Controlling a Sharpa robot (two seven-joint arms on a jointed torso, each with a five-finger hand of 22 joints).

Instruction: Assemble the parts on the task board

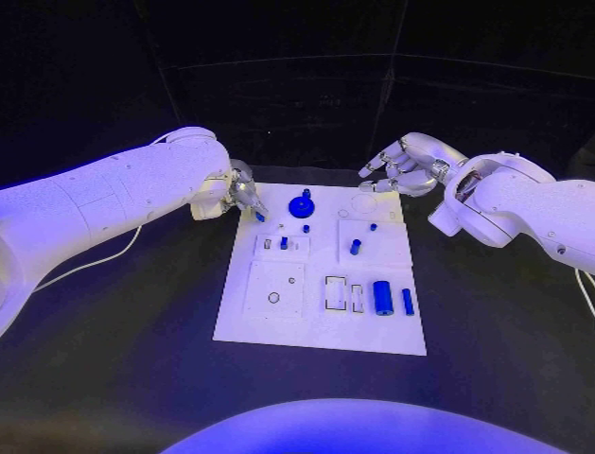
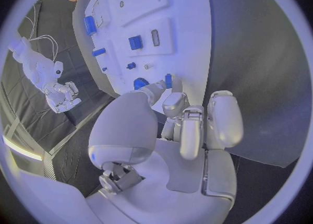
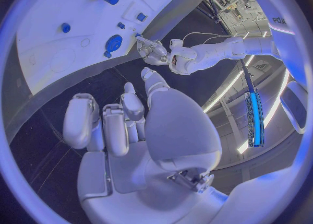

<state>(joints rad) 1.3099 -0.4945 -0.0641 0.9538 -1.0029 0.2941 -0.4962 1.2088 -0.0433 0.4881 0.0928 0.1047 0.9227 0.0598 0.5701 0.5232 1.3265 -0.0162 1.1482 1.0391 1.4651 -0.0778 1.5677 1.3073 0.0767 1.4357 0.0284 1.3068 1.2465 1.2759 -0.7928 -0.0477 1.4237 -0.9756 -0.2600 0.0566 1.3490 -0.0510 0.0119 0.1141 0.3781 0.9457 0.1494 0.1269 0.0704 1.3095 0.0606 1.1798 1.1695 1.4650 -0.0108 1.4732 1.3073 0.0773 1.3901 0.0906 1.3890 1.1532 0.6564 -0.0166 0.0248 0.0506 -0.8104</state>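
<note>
White and flat, the task board [image 1: 243, 322] lies in the middle of the black table [image 1: 516, 359], its long side running from 6 to 12 o'clock in the head view. Blue parts stand on it. A round blue knob [image 1: 302, 203] sits toward the board's 12 o'clock edge. A small blue peg [image 1: 306, 228] lies just below it, and a blue block [image 1: 284, 243] sits in a recess at the board's 10 o'clock area. A short blue pin [image 1: 373, 226] and a blue cylinder [image 1: 356, 248] stand toward 2 o'clock. At 5 o'clock a thick blue cylinder [image 1: 382, 297] lies beside a thinner blue rod [image 1: 408, 301], close together but apart. A small round hole is at 8 o'clock.

The left hand [image 1: 240, 197] hovers at the board's 11 o'clock corner. In the left wrist view its thumb and a fingertip [image 2: 156, 89] pinch a small blue piece [image 2: 168, 81] over the board's edge, while the other fingers curl in toward the palm.

The right hand [image 1: 404, 168] hangs beyond the board's 1 o'clock corner, over the dark table and clear of every part. Its fingers [image 3: 104, 125] are bent partway and spread, and the right wrist view shows nothing between them.
</note>
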